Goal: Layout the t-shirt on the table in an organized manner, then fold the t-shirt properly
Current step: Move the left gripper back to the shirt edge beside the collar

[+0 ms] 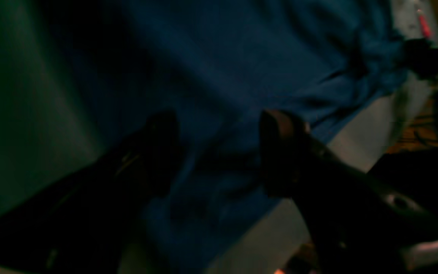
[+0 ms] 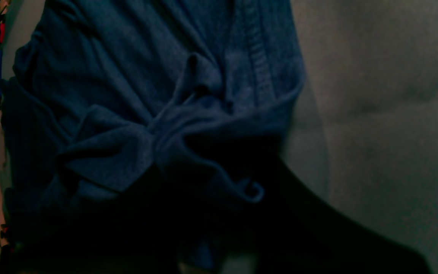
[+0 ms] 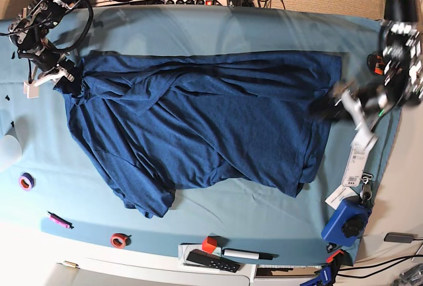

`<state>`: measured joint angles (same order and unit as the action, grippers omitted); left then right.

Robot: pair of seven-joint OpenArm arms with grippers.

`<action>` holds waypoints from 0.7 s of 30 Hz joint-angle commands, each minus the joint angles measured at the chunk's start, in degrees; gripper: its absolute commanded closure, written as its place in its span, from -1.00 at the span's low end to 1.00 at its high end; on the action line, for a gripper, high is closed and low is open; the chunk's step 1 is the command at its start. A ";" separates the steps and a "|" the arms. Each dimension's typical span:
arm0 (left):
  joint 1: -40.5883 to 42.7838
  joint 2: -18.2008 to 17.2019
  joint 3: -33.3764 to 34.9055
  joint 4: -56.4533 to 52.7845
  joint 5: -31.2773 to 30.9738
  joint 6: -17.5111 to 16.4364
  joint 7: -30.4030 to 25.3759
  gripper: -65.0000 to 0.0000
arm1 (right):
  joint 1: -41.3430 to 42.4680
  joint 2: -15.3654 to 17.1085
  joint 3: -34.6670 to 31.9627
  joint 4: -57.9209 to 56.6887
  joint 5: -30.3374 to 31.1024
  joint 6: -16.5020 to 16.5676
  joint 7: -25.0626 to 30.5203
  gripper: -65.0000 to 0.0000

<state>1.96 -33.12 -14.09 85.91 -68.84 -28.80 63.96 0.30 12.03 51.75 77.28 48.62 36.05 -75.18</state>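
t-shirt (image 3: 198,121): lying spread over the middle of the table (image 3: 218,28), dark navy, heathered, short sleeves; upper part rumpled in long ridges, lower part lying flatter, one sleeve sticking out at the near-left corner in base view.
right gripper (image 3: 65,78): sitting at the shirt's left end in base view; jaws closed on a bunch of shirt fabric; in the wrist view the cloth is gathering into tight folds just ahead of the jaws, w/ a small hem loop hanging by the tips.
left gripper (image 1: 219,152): jaws standing wide apart, nothing between them but shirt lying below; both fingers (image 1: 280,152) dark, rounded at the tips; shirt edge running just beside the outer jaw, bare table beyond it.
fabric: soft knit, matte, fine speckle; ribbed stitched band showing ahead of the right jaws.
table cover: smooth light teal cloth, faint creases, white edge showing at the near side.
blur: left wrist view dim & smeared, detail hard to read.
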 commanded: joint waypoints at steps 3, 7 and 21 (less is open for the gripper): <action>3.98 -2.82 -3.96 0.87 -1.07 -0.26 -0.37 -0.08 | 0.35 0.98 0.17 0.83 -0.42 0.37 -0.20 1.00; 8.96 -2.93 -7.37 0.87 0.31 -0.52 -1.01 -0.08 | 0.35 0.96 0.17 0.83 -0.42 0.37 -0.22 1.00; 14.23 0.48 -8.15 -0.83 4.57 2.05 -4.04 -0.08 | 0.35 0.96 0.17 0.83 -0.22 0.37 -0.22 1.00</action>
<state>16.05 -31.92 -22.22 85.03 -65.47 -27.33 58.28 0.32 12.03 51.75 77.28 48.66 36.05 -75.18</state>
